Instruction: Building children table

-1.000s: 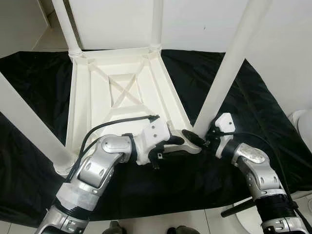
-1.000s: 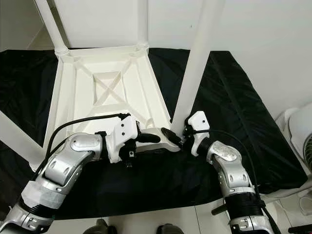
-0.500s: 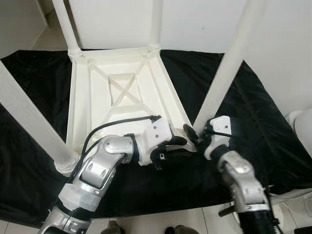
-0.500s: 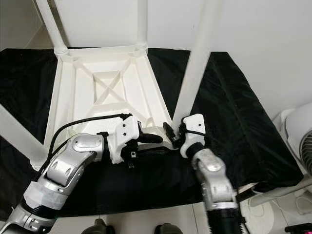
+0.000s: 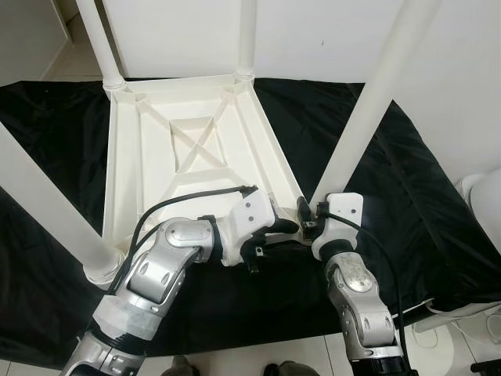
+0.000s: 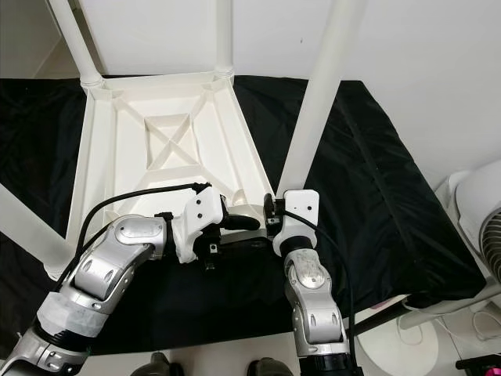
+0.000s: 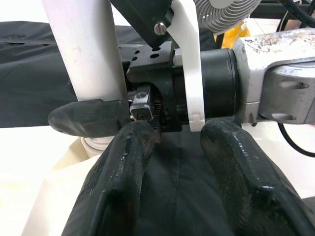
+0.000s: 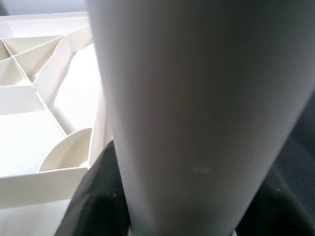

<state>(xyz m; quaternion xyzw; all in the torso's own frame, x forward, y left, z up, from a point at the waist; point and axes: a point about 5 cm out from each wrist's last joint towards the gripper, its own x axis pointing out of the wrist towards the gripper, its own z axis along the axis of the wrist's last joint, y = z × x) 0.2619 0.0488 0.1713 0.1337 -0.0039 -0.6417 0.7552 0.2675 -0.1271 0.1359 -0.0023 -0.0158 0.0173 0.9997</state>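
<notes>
A white children's table (image 5: 124, 164) lies upside down on a black cloth, its legs pointing up. At the near right corner stands the near right leg (image 5: 366, 113), tilted to the right. My right gripper (image 5: 310, 216) is shut around this leg's base, a black finger (image 8: 96, 194) on either side of the white tube (image 8: 197, 108). My left gripper (image 5: 286, 227) is open just left of that corner, low over the cloth. Its two fingers (image 7: 115, 182) point at the right wrist, with only black cloth between them.
Three more legs stand at the near left (image 5: 43, 207), far left (image 5: 94, 39) and far right (image 5: 247, 35) corners. The black cloth (image 5: 407, 172) covers the work table under the children's table. A white fan (image 6: 479, 227) stands at the right, near a white wall behind.
My right arm has swung inward, so its forearm now rises straight from below the leg's base, where the gripper remains. The left arm has barely moved.
</notes>
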